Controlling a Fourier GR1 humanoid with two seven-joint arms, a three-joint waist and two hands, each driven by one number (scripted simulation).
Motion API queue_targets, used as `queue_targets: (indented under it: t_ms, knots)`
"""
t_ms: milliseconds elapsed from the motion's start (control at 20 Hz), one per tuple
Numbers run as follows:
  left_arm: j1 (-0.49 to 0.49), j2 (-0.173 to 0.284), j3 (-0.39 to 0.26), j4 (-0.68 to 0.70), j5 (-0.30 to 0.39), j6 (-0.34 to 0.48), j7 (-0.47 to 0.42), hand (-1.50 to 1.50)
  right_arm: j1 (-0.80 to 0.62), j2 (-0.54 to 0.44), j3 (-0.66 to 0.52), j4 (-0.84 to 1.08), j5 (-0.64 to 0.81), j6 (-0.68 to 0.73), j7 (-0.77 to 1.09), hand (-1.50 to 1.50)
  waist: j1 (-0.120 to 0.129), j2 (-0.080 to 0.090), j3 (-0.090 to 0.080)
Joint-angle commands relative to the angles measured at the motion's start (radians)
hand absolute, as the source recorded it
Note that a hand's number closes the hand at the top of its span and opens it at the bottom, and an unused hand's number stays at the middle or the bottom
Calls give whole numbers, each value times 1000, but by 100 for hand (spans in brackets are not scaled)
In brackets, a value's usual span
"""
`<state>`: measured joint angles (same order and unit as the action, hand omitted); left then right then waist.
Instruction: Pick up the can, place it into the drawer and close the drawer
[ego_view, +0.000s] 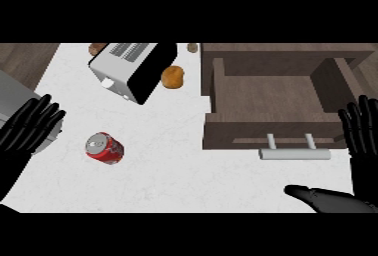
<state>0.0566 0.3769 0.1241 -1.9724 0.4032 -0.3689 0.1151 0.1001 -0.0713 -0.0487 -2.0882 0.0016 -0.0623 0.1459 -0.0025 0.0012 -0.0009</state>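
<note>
Head view of the counter (170, 175), white and faintly marbled. The red can (104, 148) stands slightly tilted at about 8 o'clock from the view's centre, silver top showing, untouched and well apart from both hands. The wooden drawer (273, 95) lies open at 2 o'clock, its interior bare, with a pale bar handle (293, 154) along its front edge toward 4 o'clock. The left hand (28, 127), at 9 o'clock on the view's edge, has its fingers straight and spread, gripping nothing; it is the nearer hand to the can. The right hand (359, 135), at 3 o'clock, is likewise open with fingers straight and the thumb extended below toward 5 o'clock, holding nothing. A toaster (133, 67) sits at 11 o'clock, a potato (173, 77) just beside it toward 12 o'clock. Judged stage: the pick has not begun. Risks: the can is round and smooth, so a sideways brush from straight fingers could topple or roll it; carried low, it could strike the drawer's front wall; closing with the can leaning on the rim could jam the drawer.
</note>
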Motion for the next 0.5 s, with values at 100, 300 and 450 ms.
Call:
queue_targets:
  t_ms: [100,300,450]
  knots:
    - [35,127,146,25,207,-135,108,-150,59,-28,-70,-51,-48,16,66,-150,3,-3,1]
    - [23,138,189,52,245,-182,122,-150,149,-50,-165,-30,-158,104,-23,-150,-2,-2,1]
    - [11,160,218,28,291,-160,177,-150,260,-24,-170,-69,-165,136,-63,-150,-6,-3,1]
